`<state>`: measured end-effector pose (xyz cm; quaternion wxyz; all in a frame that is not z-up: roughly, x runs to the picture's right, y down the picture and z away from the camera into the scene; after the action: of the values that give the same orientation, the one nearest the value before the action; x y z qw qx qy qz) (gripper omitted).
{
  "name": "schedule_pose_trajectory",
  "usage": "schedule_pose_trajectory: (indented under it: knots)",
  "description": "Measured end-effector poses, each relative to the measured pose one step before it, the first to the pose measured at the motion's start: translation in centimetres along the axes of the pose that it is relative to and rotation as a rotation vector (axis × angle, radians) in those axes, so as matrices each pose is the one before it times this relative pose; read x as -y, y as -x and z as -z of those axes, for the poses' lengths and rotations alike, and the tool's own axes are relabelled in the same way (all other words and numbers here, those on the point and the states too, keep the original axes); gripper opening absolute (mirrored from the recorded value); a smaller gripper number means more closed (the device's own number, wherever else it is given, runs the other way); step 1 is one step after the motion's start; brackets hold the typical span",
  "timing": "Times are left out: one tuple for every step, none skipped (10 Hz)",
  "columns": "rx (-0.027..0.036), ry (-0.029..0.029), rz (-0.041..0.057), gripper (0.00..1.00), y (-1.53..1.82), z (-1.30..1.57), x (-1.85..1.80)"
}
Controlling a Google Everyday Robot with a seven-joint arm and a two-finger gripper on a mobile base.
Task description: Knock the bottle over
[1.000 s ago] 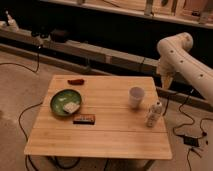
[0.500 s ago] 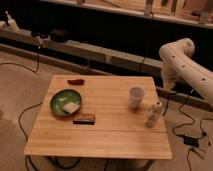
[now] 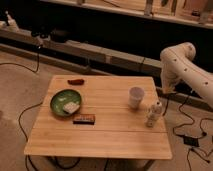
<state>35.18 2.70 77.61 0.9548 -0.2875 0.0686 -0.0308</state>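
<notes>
The bottle (image 3: 153,114) is small and whitish with a mottled dark label and a narrow white-capped neck. It stands upright near the right edge of the wooden table (image 3: 115,135). A plain white cup (image 3: 135,97) stands just left of and behind it. My white arm (image 3: 182,67) bends in from the right. My gripper (image 3: 167,90) hangs at the arm's lower end, off the table's right rear corner, behind and to the right of the bottle and apart from it.
A green bowl (image 3: 56,101) with a pale item in it sits at the table's left. A dark bar (image 3: 84,119) lies in front of it and a small red object (image 3: 76,81) behind it. Cables run over the floor on both sides. A dark bench runs behind.
My arm has lowered, bringing the gripper down toward the table's right rear corner. The bottle, cup and other items have not moved.
</notes>
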Motion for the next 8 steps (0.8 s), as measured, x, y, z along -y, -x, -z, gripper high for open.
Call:
schedule_pose_trajectory:
  knots:
    - [-0.00188,0.00566,0.02185,0.26,0.024,-0.273,-0.767]
    - [-0.00841,0.00535,0.01584,0.26,-0.022,-0.175,-0.566]
    - [-0.01757,0.01262,0.01896,0.26,-0.047,-0.285,-0.886]
    - [-0.01034,0.01142,0.01264,0.26,0.114,-0.281,-0.649]
    - [-0.01146,0.01763,0.00292,0.26,0.218,-0.274,-0.932]
    - [-0.00961,0.01703,0.00272,0.26,0.570,-0.340,-1.027]
    - [-0.00961,0.01124,0.00228,0.26,0.509,-0.228,-0.882]
    - [-0.00999,0.01035,0.00440,0.26,0.557,-0.259,-0.958]
